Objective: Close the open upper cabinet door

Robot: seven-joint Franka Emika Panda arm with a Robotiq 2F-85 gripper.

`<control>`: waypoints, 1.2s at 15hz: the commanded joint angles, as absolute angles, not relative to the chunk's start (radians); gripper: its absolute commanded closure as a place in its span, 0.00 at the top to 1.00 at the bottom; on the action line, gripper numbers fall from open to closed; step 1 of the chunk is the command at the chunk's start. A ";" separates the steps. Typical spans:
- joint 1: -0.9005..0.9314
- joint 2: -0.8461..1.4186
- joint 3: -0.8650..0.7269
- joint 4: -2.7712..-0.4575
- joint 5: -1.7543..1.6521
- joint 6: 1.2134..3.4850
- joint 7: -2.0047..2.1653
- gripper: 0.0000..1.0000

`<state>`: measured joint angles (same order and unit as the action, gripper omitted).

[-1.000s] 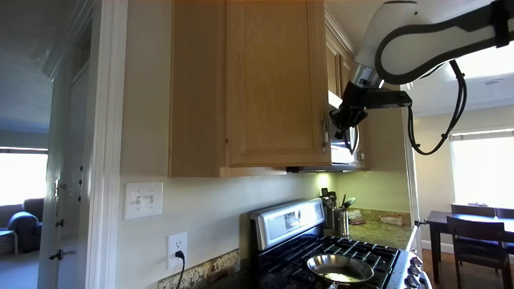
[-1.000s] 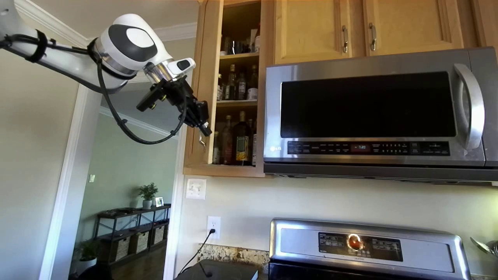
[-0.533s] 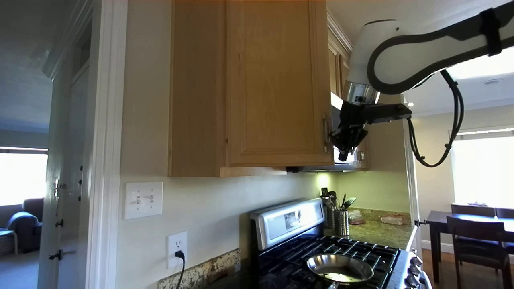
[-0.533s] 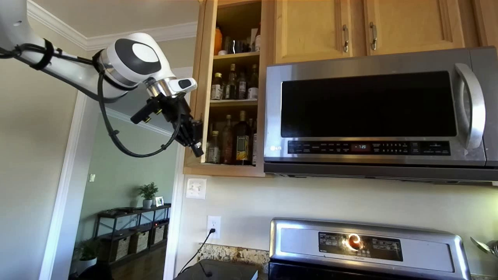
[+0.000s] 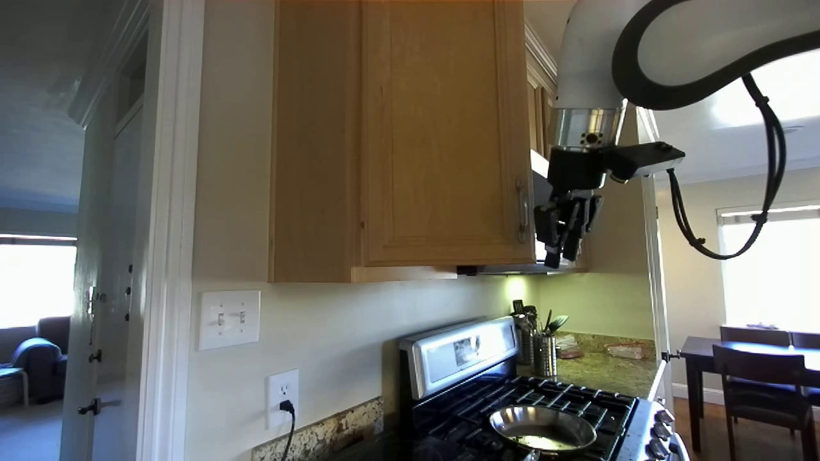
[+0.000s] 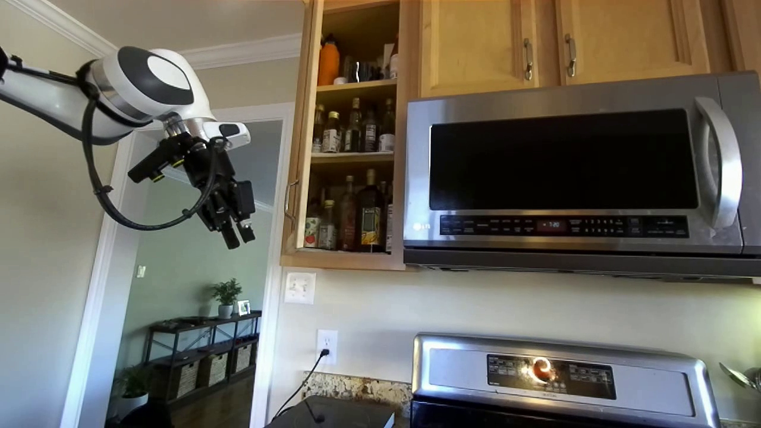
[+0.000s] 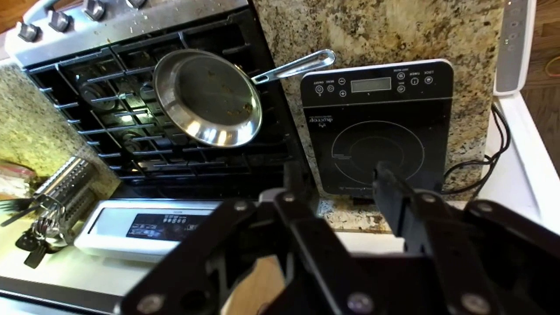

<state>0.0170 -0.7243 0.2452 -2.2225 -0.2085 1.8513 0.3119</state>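
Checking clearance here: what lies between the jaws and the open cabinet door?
Only open air and the handle on that door, as an exterior view shows.

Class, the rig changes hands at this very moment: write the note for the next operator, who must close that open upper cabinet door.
Gripper: open, holding nothing, pointing down; an exterior view shows a gap between it and the handle.
Upper cabinet door: standing open, with bottles in view inside.
Done: nothing of the closing itself shows; the door is not shut.
Left: swing the door fully shut. Pushing on its outer face near the handle edge would probably work best, with no grasp needed. Then check that the bottles are hidden.
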 commanded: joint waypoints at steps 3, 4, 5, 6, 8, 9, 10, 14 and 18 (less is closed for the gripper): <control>0.013 -0.696 0.244 -2.153 -0.213 1.930 0.321 0.90; 0.006 -0.691 0.246 -2.143 -0.218 1.956 0.328 0.97; -0.005 -0.676 0.247 -2.123 -0.225 1.997 0.336 0.99; -0.007 -0.661 0.243 -2.109 -0.221 2.027 0.330 1.00; -0.024 -0.619 0.247 -2.076 -0.223 2.081 0.342 1.00; -0.028 -0.592 0.245 -2.058 -0.221 2.109 0.340 1.00; -0.038 -0.570 0.249 -2.044 -0.228 2.133 0.348 1.00; -0.063 -0.468 0.246 -1.977 -0.247 2.196 0.364 1.00; -0.091 -0.389 0.227 -1.905 -0.292 2.222 0.363 1.00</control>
<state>-0.0735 -0.4516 0.2456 -1.9676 -0.2458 2.1955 0.3411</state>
